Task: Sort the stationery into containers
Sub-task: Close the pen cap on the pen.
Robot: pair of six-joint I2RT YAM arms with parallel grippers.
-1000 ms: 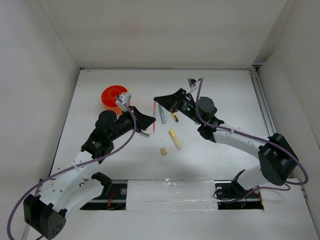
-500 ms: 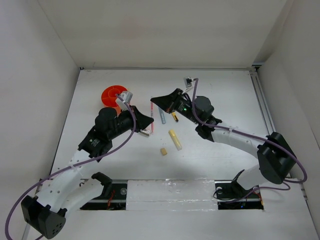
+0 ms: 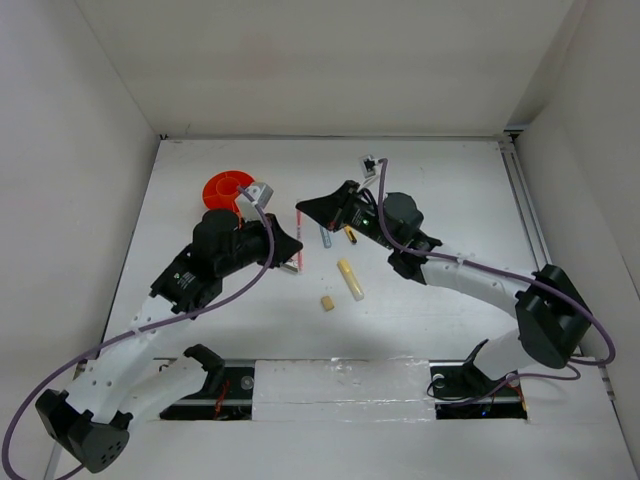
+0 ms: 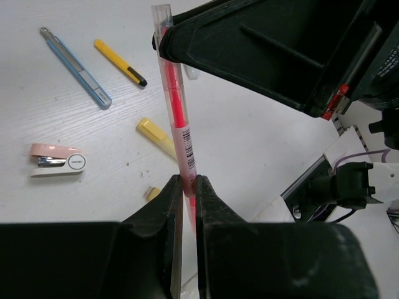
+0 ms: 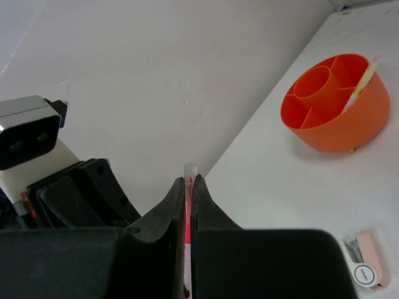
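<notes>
Orange cup (image 3: 221, 186) partly behind left arm (image 3: 214, 262)

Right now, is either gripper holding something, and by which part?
Both hold one pink-red highlighter: the left gripper clamps the barrel just past its barcode label, the right gripper clamps near its clear cap.

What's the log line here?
left gripper: shut on pink pen | right gripper: shut on pink pen | orange cup: pale pen inside
</notes>
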